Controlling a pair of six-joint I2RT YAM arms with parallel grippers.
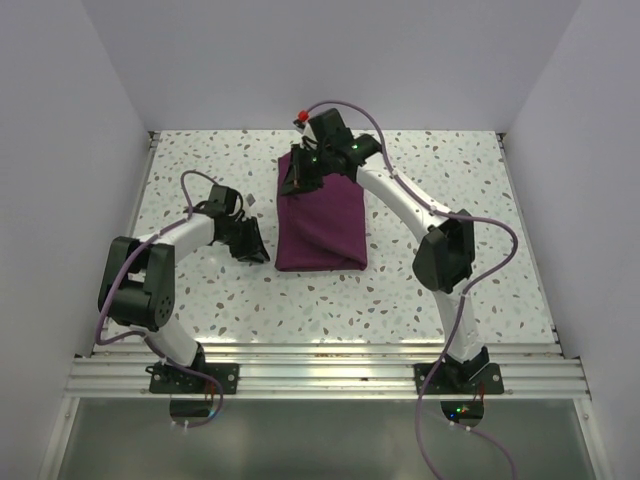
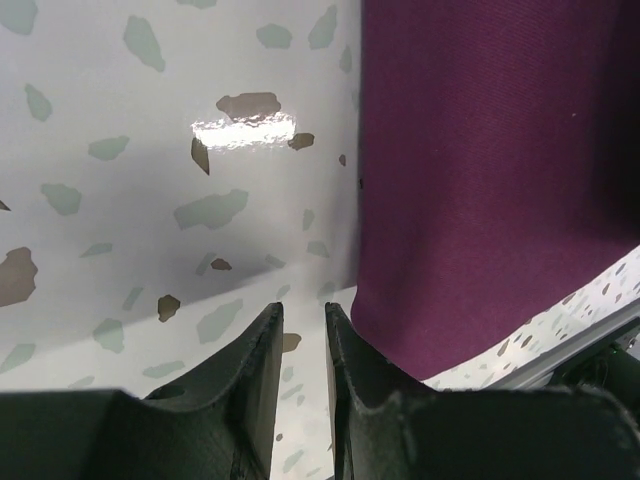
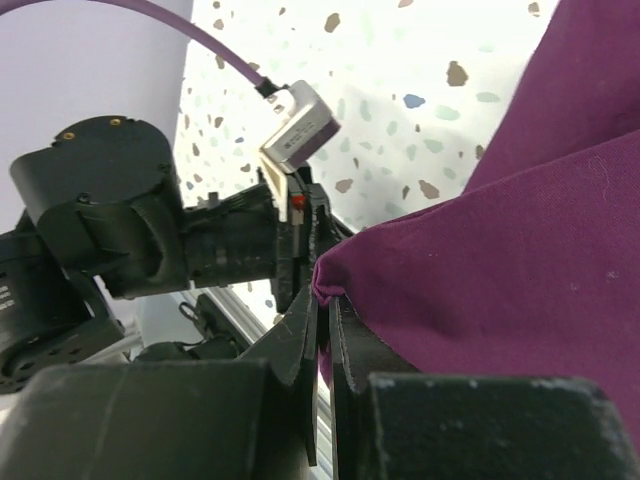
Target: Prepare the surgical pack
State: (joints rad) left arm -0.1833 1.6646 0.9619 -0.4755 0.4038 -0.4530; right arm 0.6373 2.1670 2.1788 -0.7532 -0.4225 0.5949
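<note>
- Likely a fold step: draw the pinched corner low and slow toward 6 o'clock, to avoid bunching or slipping.
- Right gripper (image 1: 298, 172) clamped shut on the cloth (image 1: 322, 225), at the bundle's 11 o'clock corner.
- Left gripper (image 1: 250, 245) slightly parted, empty, low over the table (image 1: 420, 300), just beside the cloth's 8 o'clock edge.
- Seen from above, cloth at 3 o'clock of left gripper, folded mid-table, its far-left part lifted.

White desk (image 1: 430, 300) with grey and brown terrazzo flecks, glossy, bright glare patch (image 2: 245, 128) on it. Plain pale lavender walls (image 1: 330, 60) at back and both sides. Ribbed aluminium rail (image 1: 320, 372) along near edge, grey panel (image 1: 320, 440) below.
</note>
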